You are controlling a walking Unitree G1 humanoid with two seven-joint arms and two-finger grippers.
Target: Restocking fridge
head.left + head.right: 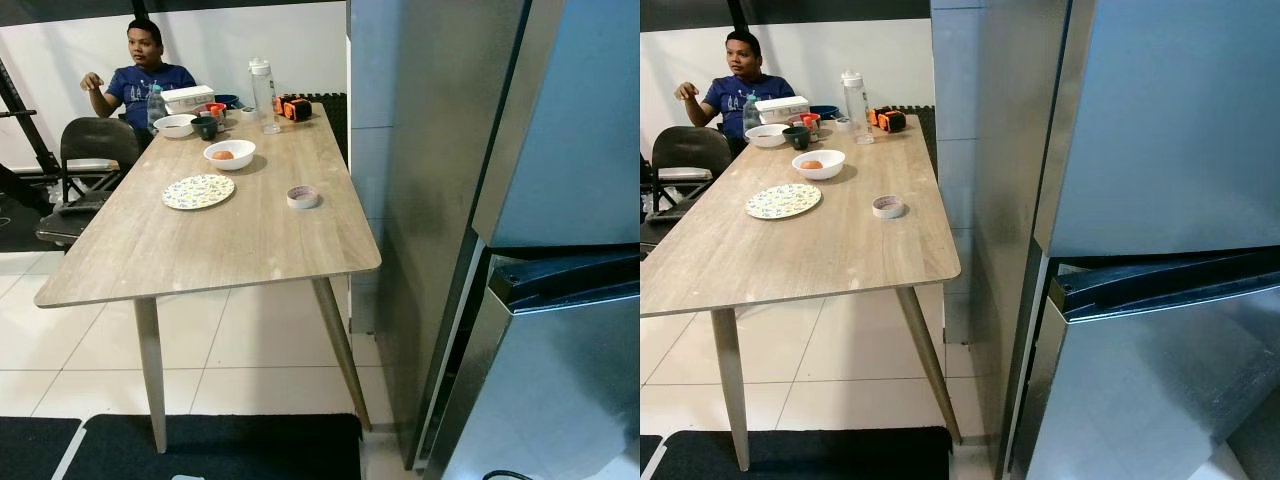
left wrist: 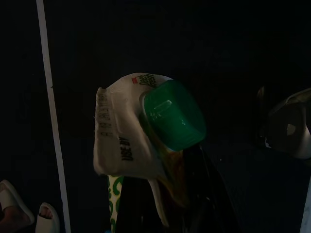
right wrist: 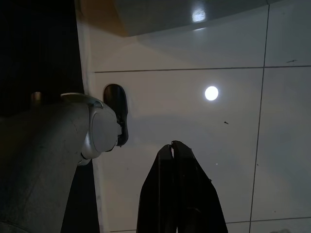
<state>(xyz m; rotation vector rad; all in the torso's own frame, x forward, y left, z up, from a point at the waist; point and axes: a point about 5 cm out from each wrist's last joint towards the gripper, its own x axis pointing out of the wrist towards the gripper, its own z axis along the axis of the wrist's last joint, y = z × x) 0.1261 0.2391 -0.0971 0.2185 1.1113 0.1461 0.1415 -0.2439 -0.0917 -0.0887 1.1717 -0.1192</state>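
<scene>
The tall grey fridge stands on my right, past the end of the wooden table. Its upper door and lower door face me, with a black edge showing between them. In the dark left wrist view, my left gripper is shut on a white printed carton with a green cap, held low over a dark mat. My right gripper hangs shut and empty above the white floor tiles.
The table holds a white bowl with something orange in it, a patterned plate, a tape roll, a clear bottle and more dishes at the far end. A person sits there beside a black chair. A dark mat lies underfoot.
</scene>
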